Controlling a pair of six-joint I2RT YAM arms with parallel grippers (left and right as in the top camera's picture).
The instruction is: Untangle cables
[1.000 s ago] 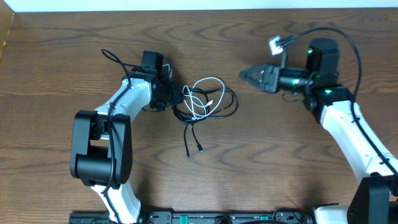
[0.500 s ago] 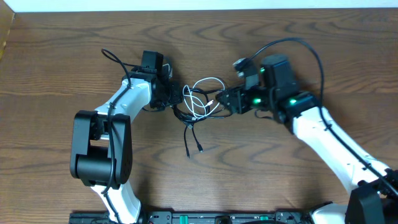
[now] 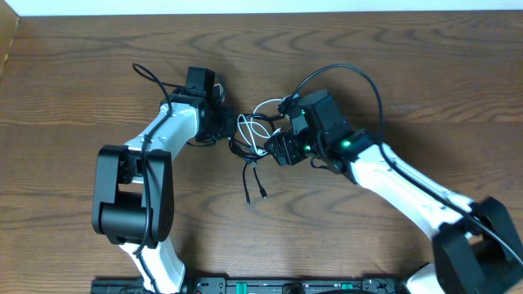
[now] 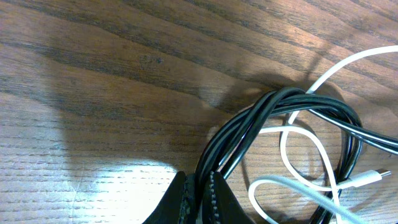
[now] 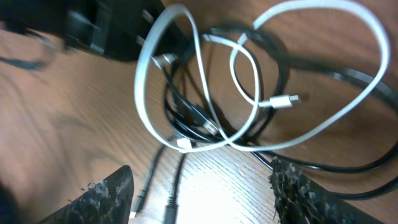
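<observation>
The cables (image 3: 255,137) lie tangled at the table's middle: black cords (image 4: 261,115) coiled together, with a white cable (image 5: 186,81) looping over them. My left gripper (image 4: 200,198) is shut on the black strands at the coil's left edge; in the overhead view the left gripper (image 3: 230,129) sits just left of the tangle. My right gripper (image 5: 202,199) stands open wide just above the coil, nothing between its fingers (image 5: 102,199). From overhead the right gripper (image 3: 274,150) covers the tangle's right side. Two black plug ends (image 3: 255,196) trail toward the front.
The wooden table (image 3: 392,73) carries only the tangle and both arms. The right arm's own thick black wire (image 3: 359,77) arcs above its wrist. The left arm's wire (image 3: 151,77) curls behind it.
My right arm swept left from the table's right side to over the tangle, and its jaws opened. My left gripper closed on the black cords.
</observation>
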